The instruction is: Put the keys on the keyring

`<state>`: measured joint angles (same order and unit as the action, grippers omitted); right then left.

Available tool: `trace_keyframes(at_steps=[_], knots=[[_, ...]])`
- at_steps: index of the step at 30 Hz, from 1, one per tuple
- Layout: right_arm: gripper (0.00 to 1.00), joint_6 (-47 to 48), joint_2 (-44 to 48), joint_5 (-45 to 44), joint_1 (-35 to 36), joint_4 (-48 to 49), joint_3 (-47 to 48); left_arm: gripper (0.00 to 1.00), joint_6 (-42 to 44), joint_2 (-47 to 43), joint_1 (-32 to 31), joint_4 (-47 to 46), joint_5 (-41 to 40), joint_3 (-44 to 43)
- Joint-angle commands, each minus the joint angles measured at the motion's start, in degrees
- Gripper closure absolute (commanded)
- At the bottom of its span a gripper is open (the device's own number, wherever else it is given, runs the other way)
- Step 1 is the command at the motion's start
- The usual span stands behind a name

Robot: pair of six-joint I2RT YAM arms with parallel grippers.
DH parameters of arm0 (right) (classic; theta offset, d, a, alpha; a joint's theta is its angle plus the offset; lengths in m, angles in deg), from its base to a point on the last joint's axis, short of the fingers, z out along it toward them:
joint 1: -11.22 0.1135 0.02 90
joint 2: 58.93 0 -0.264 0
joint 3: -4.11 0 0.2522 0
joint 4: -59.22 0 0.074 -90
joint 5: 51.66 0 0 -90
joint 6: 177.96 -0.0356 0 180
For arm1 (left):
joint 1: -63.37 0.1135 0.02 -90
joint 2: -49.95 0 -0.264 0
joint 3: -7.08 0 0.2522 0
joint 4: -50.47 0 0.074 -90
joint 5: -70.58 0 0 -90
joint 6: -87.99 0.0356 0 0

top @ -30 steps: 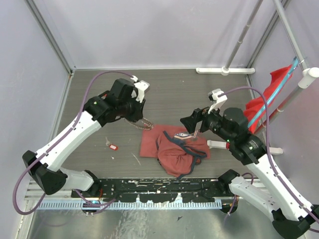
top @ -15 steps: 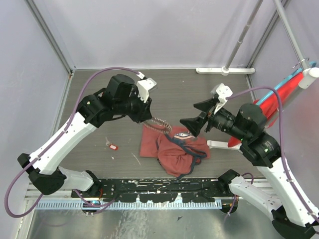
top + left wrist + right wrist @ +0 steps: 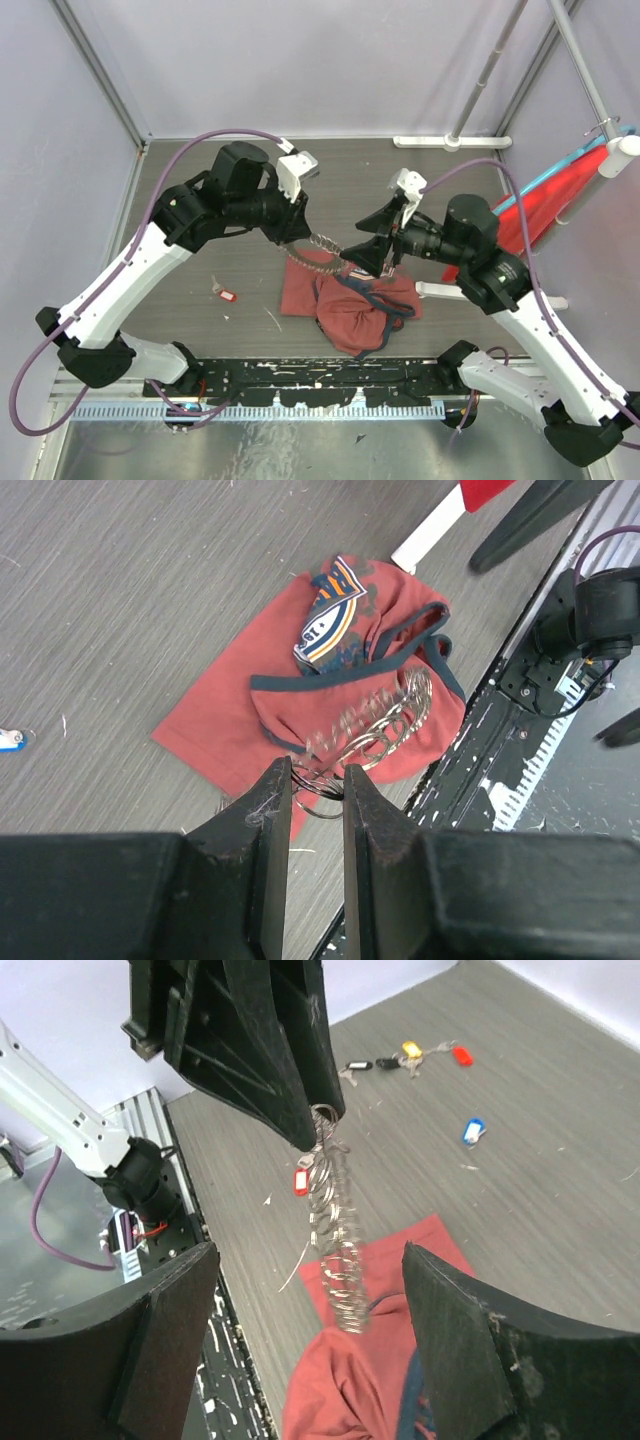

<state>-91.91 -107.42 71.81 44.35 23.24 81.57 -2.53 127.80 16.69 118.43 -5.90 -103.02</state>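
Observation:
My left gripper [image 3: 298, 236] is shut on the keyring [image 3: 325, 246], a string of silvery rings that hangs out from its fingertips over the dark-red cloth bag [image 3: 352, 305]. In the left wrist view the keyring [image 3: 375, 723] is pinched between the pads at my left gripper [image 3: 318, 772]. My right gripper [image 3: 372, 250] is open, facing the ring's free end. In the right wrist view the keyring [image 3: 335, 1215] dangles in front of the wide gap of my right gripper [image 3: 310, 1260]. Loose keys lie on the floor: a red one [image 3: 299, 1182], a blue one [image 3: 472, 1131] and a yellow, black and red cluster [image 3: 405, 1055].
A red key [image 3: 226, 295] lies left of the bag. A white bar [image 3: 440, 290] lies right of it. Red fabric [image 3: 560, 190] hangs from a pole at the right wall. A black rail [image 3: 330, 375] runs along the near edge.
My left gripper has carried the keyring up and rightward over the bag. My right gripper has swung left to the ring's free end, and its jaws have narrowed a little.

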Motion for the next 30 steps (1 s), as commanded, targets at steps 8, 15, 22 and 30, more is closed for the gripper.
trace_keyframes(at_steps=[8,15,22,30], knots=[[0.21,1.4,-4.2,-11.4,10.0,6.6,-0.9,0.87,0.8,1.0,-0.7,-0.8,3.5,-3.4],[0.20,6.6,-5.9,-11.5,10.0,7.3,-0.1,0.87,1.5,0.6,-0.8,-0.4,5.9,-3.7],[0.28,5.5,-9.0,-7.0,9.9,10.7,-0.1,0.87,1.4,0.3,-0.9,-0.5,6.2,-3.7],[0.42,4.5,-11.2,-7.9,9.9,12.4,-0.5,0.87,1.2,0.0,-1.0,-0.5,6.4,-3.9]])
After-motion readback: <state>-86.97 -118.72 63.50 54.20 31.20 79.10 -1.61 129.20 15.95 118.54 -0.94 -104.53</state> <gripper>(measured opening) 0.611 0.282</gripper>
